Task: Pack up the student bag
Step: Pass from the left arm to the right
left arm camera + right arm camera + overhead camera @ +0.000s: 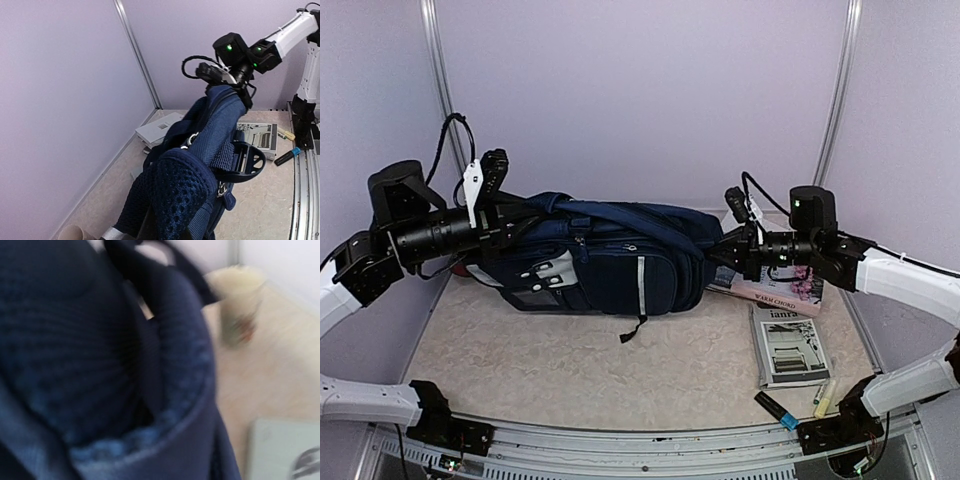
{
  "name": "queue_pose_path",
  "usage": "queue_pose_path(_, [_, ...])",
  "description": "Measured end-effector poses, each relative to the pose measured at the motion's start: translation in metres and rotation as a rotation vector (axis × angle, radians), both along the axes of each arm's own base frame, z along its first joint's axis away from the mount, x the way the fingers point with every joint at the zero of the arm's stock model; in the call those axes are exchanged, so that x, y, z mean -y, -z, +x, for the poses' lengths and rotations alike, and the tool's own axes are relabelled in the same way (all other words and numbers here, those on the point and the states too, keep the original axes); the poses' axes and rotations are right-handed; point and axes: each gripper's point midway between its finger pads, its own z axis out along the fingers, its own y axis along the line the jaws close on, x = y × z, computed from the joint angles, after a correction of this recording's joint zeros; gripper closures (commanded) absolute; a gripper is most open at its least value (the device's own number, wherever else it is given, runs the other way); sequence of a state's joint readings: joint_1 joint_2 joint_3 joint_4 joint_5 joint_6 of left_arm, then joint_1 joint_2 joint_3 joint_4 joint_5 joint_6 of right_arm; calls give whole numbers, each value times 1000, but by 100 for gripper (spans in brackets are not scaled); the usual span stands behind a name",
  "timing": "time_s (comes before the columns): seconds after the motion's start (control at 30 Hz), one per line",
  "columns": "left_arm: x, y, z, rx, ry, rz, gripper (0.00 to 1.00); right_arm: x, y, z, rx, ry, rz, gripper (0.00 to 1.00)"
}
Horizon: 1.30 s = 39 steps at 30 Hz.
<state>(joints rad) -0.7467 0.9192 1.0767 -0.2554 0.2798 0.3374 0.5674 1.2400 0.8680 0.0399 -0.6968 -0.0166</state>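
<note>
The left jaws and right jaws are in the fabric at opposite ends of the student bag point(620, 255); both are nearly shut. The bag is held sideways above the tabletop point(620, 375), a booklet point(790, 348) near its right end.

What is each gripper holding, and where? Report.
Both seem to hold the backpack: left gripper at its strap end, right gripper at the opposite end. Fingers are hidden, so not certain.
</note>
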Motion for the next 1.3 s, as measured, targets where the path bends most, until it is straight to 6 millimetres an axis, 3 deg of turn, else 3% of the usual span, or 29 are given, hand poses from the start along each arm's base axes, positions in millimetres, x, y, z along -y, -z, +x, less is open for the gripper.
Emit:
queue_pose_path(0.1, [7,5,-26,29,81,11,98,3,-28,18,79,62,2,100])
queue_pose_path(0.13, [11,12,-39,29,118,21,93,4,-37,23,108,84,4,100])
queue_pose_path(0.2, [20,30,-64,24,199,47,72,6,-57,31,179,116,12,100])
queue_pose_path(0.27, [30,51,-87,10,285,80,44,6,-70,34,230,123,15,100])
queue_pose_path(0.4, [47,94,-116,-41,400,167,24,1,-80,33,305,91,2,100])
queue_pose_path(0.53, [53,117,-129,-76,441,224,15,-7,-86,18,385,-20,7,100])
queue_pose_path(0.73, [52,99,-139,-65,486,155,4,-13,-92,1,468,-135,13,100])
queue_pose_path(0.93, [72,88,-133,-115,487,70,3,-19,-103,8,461,-132,36,100])
queue_pose_path(1.13, [97,120,-114,-224,418,112,9,-20,-107,20,416,-70,74,100])
queue_pose_path(1.3, [106,128,-130,-208,409,99,3,-19,-112,29,404,-20,96,100])
